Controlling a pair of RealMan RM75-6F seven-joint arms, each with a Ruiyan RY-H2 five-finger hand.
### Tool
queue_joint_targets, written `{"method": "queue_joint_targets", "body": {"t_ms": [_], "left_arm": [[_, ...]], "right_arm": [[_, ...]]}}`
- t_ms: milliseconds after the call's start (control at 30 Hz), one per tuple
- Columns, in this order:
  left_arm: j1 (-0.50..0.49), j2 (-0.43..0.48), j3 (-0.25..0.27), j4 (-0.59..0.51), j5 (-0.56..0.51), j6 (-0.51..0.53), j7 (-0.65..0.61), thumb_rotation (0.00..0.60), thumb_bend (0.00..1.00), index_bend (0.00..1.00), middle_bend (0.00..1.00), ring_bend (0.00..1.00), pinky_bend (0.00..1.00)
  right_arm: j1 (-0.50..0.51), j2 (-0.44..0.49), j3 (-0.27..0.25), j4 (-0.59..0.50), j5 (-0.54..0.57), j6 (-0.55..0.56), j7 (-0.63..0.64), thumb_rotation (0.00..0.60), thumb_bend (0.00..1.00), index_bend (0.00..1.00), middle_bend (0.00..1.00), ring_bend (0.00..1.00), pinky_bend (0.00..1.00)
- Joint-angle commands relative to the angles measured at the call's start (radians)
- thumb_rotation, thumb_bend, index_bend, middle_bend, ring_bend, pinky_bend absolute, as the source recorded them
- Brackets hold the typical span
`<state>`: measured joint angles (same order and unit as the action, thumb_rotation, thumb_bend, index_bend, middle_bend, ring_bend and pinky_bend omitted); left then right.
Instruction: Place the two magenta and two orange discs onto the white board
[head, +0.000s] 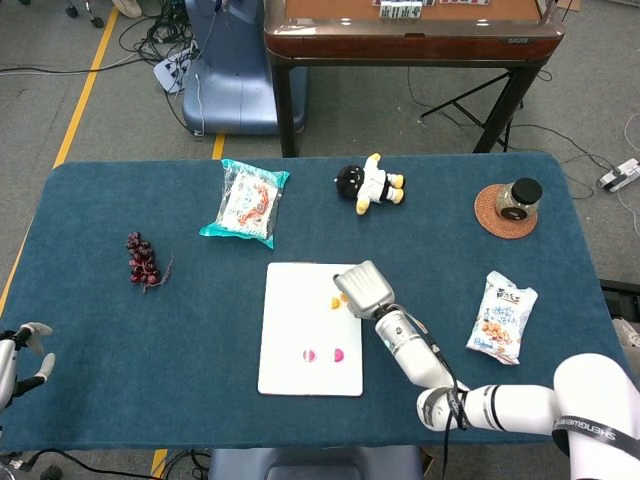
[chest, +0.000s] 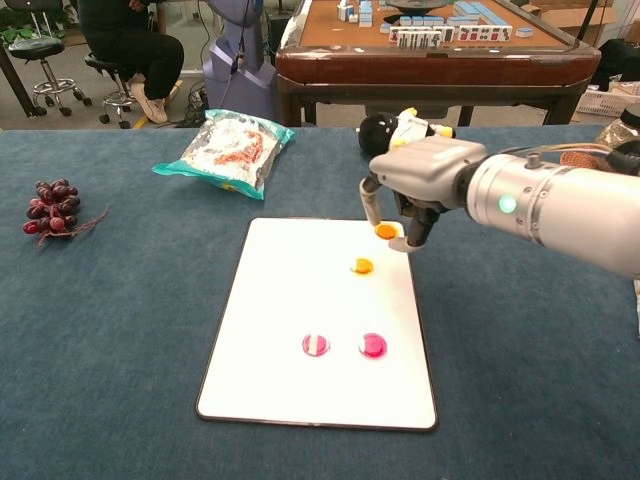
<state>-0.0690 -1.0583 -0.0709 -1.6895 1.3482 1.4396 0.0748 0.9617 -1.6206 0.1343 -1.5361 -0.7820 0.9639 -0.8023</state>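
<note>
A white board (chest: 290, 330) (head: 295, 330) lies in the middle of the blue table. On it sit an orange disc (chest: 362, 266) (head: 335, 301) and two magenta discs (chest: 316, 345) (chest: 373, 346), the pair also seen in the head view (head: 310, 354) (head: 339, 354). My right hand (chest: 415, 185) (head: 362, 288) hovers over the board's upper right part and pinches a second orange disc (chest: 386, 231) between its fingertips, just above the lying orange one. My left hand (head: 25, 352) rests at the table's near left edge, fingers apart, holding nothing.
A bunch of dark grapes (chest: 52, 208) lies at the left. A snack bag (chest: 230, 148) and a plush toy (chest: 410, 137) sit behind the board. A jar on a woven coaster (head: 507, 209) and another snack packet (head: 500, 317) are to the right.
</note>
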Motion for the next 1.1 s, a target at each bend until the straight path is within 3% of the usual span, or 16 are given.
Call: {"method": "queue_joint_targets", "body": {"t_ms": [33, 500, 800, 1100], "left_arm": [[0.001, 0.001, -0.001, 0.0, -0.001, 0.001, -0.001, 0.6, 0.38, 0.48, 0.56, 0.43, 0.63], [0.006, 0.01, -0.004, -0.004, 0.0, 0.009, -0.017, 0.6, 0.38, 0.48, 0.56, 0.43, 0.63], [0.006, 0.011, -0.001, -0.007, 0.007, 0.011, -0.017, 0.6, 0.38, 0.48, 0.56, 0.43, 0.63], [0.009, 0.015, -0.001, -0.01, 0.007, 0.014, -0.022, 0.6, 0.38, 0.48, 0.56, 0.43, 0.63]], "right_arm": [[0.026, -0.031, 0.016, 0.015, 0.018, 0.004, -0.023, 0.6, 0.29, 0.54, 1.0, 1.0, 1.0], [0.12, -0.184, 0.063, 0.159, 0.126, -0.01, -0.09, 0.6, 0.29, 0.54, 1.0, 1.0, 1.0], [0.129, -0.223, 0.067, 0.214, 0.105, -0.027, -0.049, 0.6, 0.25, 0.53, 1.0, 1.0, 1.0], [0.126, -0.239, 0.066, 0.249, 0.072, -0.033, -0.013, 0.6, 0.12, 0.32, 1.0, 1.0, 1.0]]}}
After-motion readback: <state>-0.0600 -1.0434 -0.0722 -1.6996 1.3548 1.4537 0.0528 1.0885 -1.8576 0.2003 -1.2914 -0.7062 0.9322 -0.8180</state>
